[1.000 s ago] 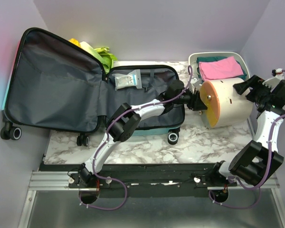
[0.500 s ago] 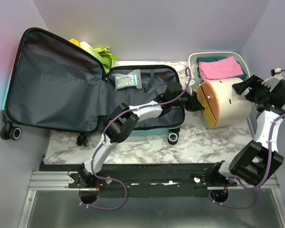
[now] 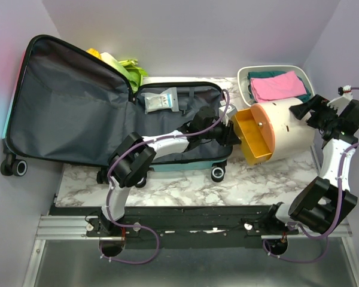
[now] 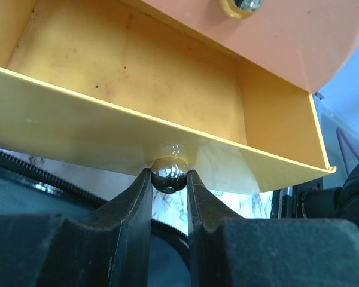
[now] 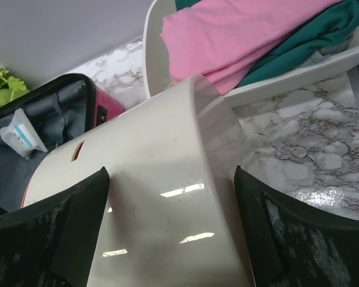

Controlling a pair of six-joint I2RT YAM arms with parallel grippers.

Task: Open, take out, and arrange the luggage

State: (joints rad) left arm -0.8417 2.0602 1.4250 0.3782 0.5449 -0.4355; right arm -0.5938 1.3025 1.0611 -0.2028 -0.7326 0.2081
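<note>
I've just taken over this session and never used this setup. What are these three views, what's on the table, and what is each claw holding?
Two robot arms are bolted at the near edge of the marble table. The overhead picture looks down from behind them; the other two come from a camera on each wrist. On it lie the open luggage, a small packet inside it, a cream drawer unit and a white tray of folded clothes. The left gripper pinches the metal knob of the yellow drawer, which stands pulled out. The right gripper, fingers spread wide, clasps the drawer unit's body.
</note>
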